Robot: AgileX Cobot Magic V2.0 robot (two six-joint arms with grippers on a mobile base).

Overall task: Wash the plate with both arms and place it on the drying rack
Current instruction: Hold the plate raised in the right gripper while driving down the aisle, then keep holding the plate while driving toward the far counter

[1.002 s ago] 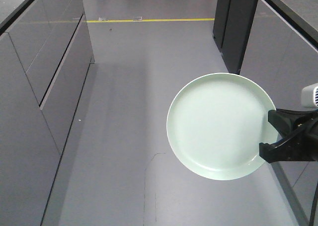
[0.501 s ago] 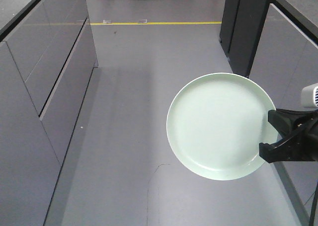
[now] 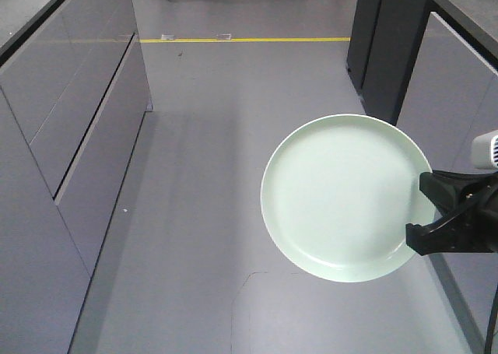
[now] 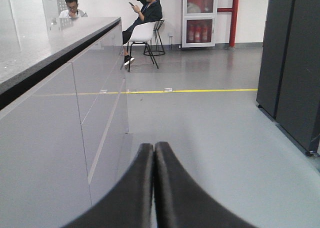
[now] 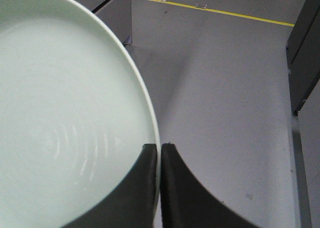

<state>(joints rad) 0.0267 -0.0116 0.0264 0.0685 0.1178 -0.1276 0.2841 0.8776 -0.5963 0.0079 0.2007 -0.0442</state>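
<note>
One plate [image 3: 342, 197] hangs in the air above the grey floor [image 3: 194, 183] of an aisle, gripped at its right edge by the right gripper [image 3: 420, 212]. In the front view its glossy mint face shows almost as a full circle, and nothing else touches it. The right wrist view shows the grip close up: the two black fingers [image 5: 145, 183] stand almost together, with the plate's rim in the narrow slit between them. One finger lies over the face of the plate [image 5: 65, 112] and the other outside the rim.

The left gripper [image 4: 153, 148] is closed on nothing, its fingers pressed flat against each other. It points down the aisle, above the floor.

Grey cabinets [image 3: 70, 136] line the left side of the aisle under a dark-edged counter [image 4: 45, 42]. A tall dark unit [image 3: 389, 35] stands on the right. A yellow line [image 3: 249, 39] crosses the floor farther on. Beyond it, in the left wrist view, two people [image 4: 145, 7] sit, one of them on a white chair [image 4: 141, 33].
</note>
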